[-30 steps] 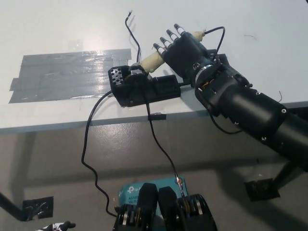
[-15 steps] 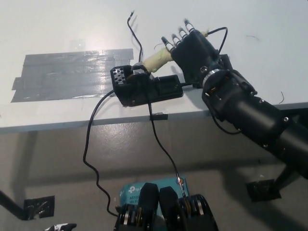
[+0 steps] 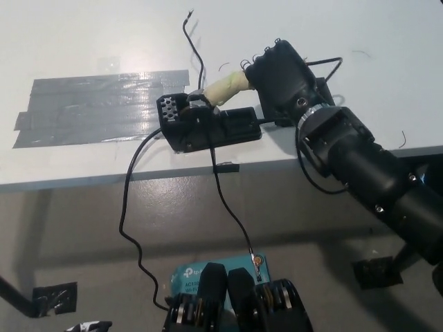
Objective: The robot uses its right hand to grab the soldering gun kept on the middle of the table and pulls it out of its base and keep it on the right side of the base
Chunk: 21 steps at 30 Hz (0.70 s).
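One black right hand is closed around the pale handle of the soldering gun, which sits in its black base near the near edge of the white table.

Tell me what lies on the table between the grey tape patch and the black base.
Head view: nothing separates the grey tape patch from the black base; a thin black cable runs just above where they meet.
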Tool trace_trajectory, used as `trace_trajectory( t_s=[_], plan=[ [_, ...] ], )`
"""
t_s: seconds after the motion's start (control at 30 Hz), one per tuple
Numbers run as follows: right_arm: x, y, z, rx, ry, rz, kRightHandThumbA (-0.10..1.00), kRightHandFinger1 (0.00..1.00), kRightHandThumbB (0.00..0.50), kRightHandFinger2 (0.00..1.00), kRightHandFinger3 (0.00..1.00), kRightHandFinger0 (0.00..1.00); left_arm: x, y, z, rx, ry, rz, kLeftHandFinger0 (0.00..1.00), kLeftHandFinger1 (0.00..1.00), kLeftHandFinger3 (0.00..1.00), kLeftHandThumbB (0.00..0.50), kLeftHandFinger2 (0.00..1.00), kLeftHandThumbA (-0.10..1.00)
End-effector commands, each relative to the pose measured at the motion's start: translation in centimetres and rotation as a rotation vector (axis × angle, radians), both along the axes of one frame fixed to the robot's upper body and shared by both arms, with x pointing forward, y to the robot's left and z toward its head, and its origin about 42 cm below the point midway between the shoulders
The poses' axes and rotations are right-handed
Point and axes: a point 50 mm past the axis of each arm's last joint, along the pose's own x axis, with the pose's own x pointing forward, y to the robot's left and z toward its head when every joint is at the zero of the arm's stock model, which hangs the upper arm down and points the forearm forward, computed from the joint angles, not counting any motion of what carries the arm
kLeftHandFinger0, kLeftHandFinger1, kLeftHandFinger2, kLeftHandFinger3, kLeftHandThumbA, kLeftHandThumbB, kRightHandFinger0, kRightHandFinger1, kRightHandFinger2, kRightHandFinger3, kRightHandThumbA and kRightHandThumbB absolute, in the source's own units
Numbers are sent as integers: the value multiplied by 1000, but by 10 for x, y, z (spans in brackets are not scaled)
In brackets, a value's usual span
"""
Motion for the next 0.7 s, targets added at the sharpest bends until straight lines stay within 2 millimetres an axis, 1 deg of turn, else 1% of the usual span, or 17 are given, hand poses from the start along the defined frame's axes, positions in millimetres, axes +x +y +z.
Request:
trace_trajectory(
  t_s=[0.0,0.07,0.1,0.13,0.17,0.2,0.23,0.27,0.3,0.33,0.4,0.43,0.47,0.5,0.53,0.63,0.67],
  plan=[
    [12,-29,43,128,-194,107,-100,0,169,23,260,0,0,1,6,24,-15,-44,298,341,722,273,393,714],
    [14,-31,46,132,-200,116,-100,0,174,0,191,0,0,1,6,37,-13,-50,301,350,733,267,411,729],
    [15,-33,51,128,-197,115,-100,0,132,1,146,0,0,2,6,45,-19,-58,297,357,753,262,421,741],
    [16,-35,54,146,-201,134,-100,0,132,21,151,0,-1,2,5,42,-13,-53,299,365,757,255,423,733],
    [16,-36,55,148,-205,144,-100,0,130,118,211,0,-1,2,5,42,-11,-51,292,352,759,251,415,725],
    [16,-37,56,148,-210,154,-100,0,131,110,222,0,-2,2,5,42,-7,-48,289,349,760,251,412,722],
    [17,-38,60,133,-207,151,-100,0,98,271,283,0,-2,2,5,46,-7,-52,295,365,758,249,424,721],
    [18,-41,62,136,-210,155,-100,0,111,251,306,0,-2,1,6,47,-4,-50,287,354,758,249,420,722],
    [20,-46,70,65,-213,123,-100,0,124,206,461,0,-2,1,6,52,-3,-53,294,360,769,245,432,730],
    [21,-48,76,68,-215,115,-100,0,163,238,535,0,-1,2,5,55,-3,-58,293,364,767,240,444,741],
    [23,-52,82,74,-222,115,-66,0,207,136,511,0,0,2,5,56,-4,-60,277,346,764,236,433,745],
    [24,-54,88,69,-224,111,-53,0,217,5,529,0,0,2,6,60,4,-55,279,347,764,242,437,749],
    [24,-54,89,69,-224,111,-52,0,219,0,532,0,0,2,6,61,5,-54,280,347,764,242,438,750],
    [28,-61,107,34,-295,113,-100,0,231,162,410,0,1,2,7,59,4,-55,284,333,765,252,424,752],
    [29,-63,108,37,-301,114,-100,0,242,229,370,0,1,3,7,56,2,-54,278,327,764,244,416,744],
    [32,-73,121,61,-316,118,-100,0,239,150,334,0,0,3,6,60,3,-51,295,339,755,251,413,739],
    [33,-75,122,55,-323,110,-100,0,276,79,322,0,-1,3,6,64,3,-57,313,355,765,252,430,753]
  ],
)
